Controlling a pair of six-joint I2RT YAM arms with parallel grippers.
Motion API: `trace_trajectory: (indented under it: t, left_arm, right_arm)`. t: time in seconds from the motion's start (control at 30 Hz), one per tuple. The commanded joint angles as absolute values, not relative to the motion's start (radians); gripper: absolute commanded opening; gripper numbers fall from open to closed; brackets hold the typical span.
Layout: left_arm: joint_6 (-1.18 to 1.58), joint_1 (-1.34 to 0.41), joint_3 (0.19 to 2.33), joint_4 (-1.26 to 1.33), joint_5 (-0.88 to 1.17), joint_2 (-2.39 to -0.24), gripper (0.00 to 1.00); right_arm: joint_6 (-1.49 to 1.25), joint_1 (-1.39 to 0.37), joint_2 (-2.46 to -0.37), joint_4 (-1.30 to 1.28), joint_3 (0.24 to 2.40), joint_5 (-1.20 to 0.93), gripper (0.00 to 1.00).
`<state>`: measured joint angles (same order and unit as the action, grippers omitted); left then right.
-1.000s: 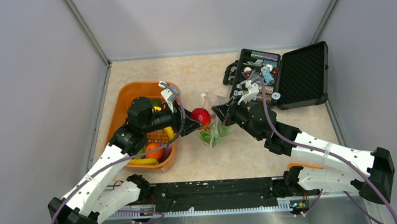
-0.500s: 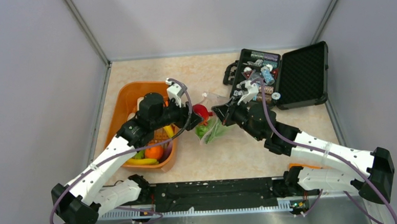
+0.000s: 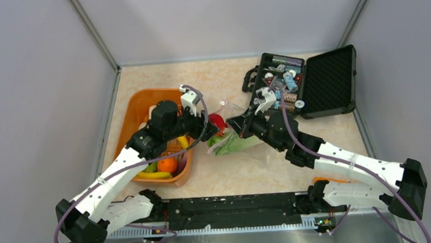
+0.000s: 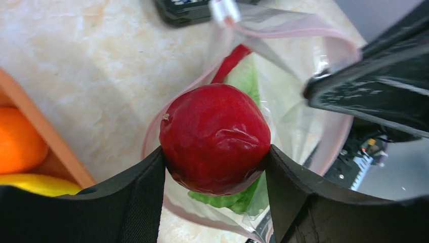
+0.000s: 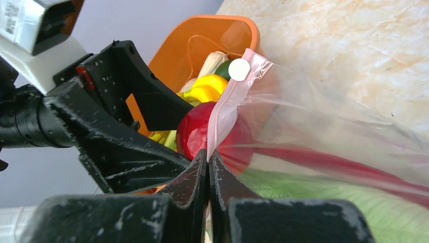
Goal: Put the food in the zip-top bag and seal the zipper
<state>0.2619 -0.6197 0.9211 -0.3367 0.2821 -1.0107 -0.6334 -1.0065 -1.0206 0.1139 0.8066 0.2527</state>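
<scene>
Red toy fruit (image 4: 215, 139), clamped in the left claw (image 4: 215, 163), hangs at the mouth of the zip-top bag (image 4: 289, 109), whose rim the right claw (image 5: 208, 162) pinches tight.

The mouth of the zip-top bag (image 4: 298, 106) gapes, yet the red fruit (image 4: 215, 139) between the fingers (image 4: 136, 197) of the left gripper (image 4: 215, 157) fills most of it. The right gripper (image 5: 208, 164), clamped on the rim, crowds the opposite side. The orange tub (image 3: 137, 103) stands just beside on the left, the black case (image 3: 334, 82) beyond on the right. Bare bench (image 3: 232, 173) toward the arm bases looks free; room under the fruit is hard to judge.
</scene>
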Motion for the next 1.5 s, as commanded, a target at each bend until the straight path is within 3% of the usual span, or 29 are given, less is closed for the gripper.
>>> trace_trajectory:
  t: [0.0,0.2,0.37,0.63,0.9,1.13,1.47]
  left_arm:
    - [0.285,-0.622,0.949,-0.204,0.441,-0.994,0.17]
    - [0.276,-0.621,0.934,-0.172,0.509,-0.991,0.22]
    - [0.322,-0.622,0.94,-0.249,0.358,-1.041,0.19]
    - [0.46,-0.622,0.889,-0.125,0.295,-1.046,0.23]
    - [0.544,-0.622,0.848,0.092,0.453,-1.055,0.38]
    - [0.511,-0.623,0.866,0.036,0.467,-1.075,0.62]
    - [0.432,-0.623,0.88,0.005,0.468,-1.006,0.77]
  right_arm:
    - [-0.661,-0.995,-1.026,0.197,0.837,0.224,0.0]
    - [-0.684,-0.981,-1.02,0.189,0.829,0.232,0.0]
    - [-0.678,-0.979,-1.017,0.225,0.825,0.184,0.0]
    - [-0.677,-0.977,-1.009,0.256,0.828,0.145,0.0]
    - [-0.727,-0.955,-0.993,0.263,0.796,0.152,0.0]
    - [-0.741,-0.938,-0.978,0.247,0.788,0.153,0.0]
    - [-0.773,-0.901,-0.962,0.242,0.761,0.167,0.0]
